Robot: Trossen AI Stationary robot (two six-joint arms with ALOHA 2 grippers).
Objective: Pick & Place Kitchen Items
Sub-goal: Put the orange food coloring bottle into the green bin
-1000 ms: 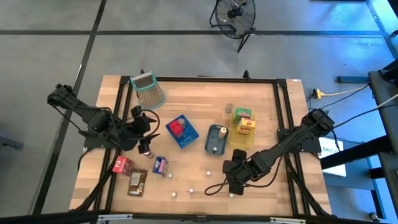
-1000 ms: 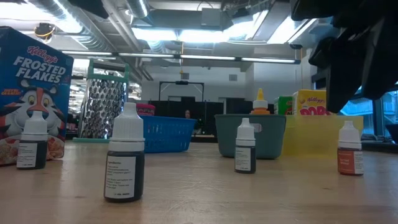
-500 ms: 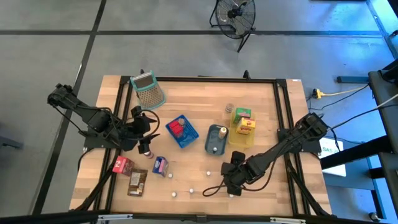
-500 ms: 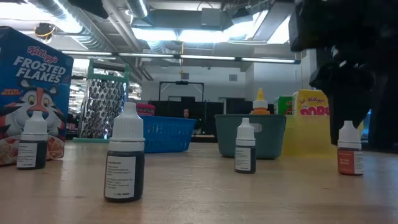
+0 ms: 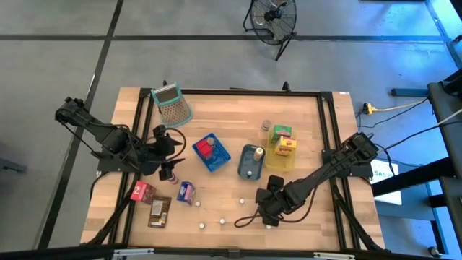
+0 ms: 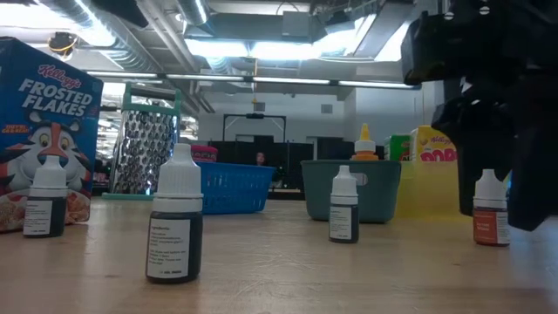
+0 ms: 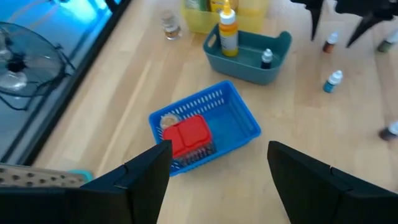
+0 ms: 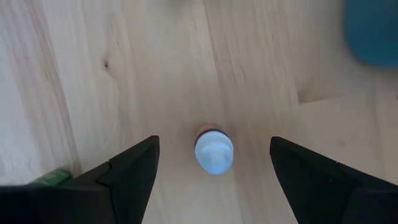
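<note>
My right end effector wide above a small bottle, surface's 5 o'clock, my left end effector wide at 9.

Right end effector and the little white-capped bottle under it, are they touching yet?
Apart. The right wrist view shows the right end effector open, bare wood visible between each finger and the small bottle centred between them.

Box in basket, left of tray w/ 2 bottles; grater at table back-left.
</note>
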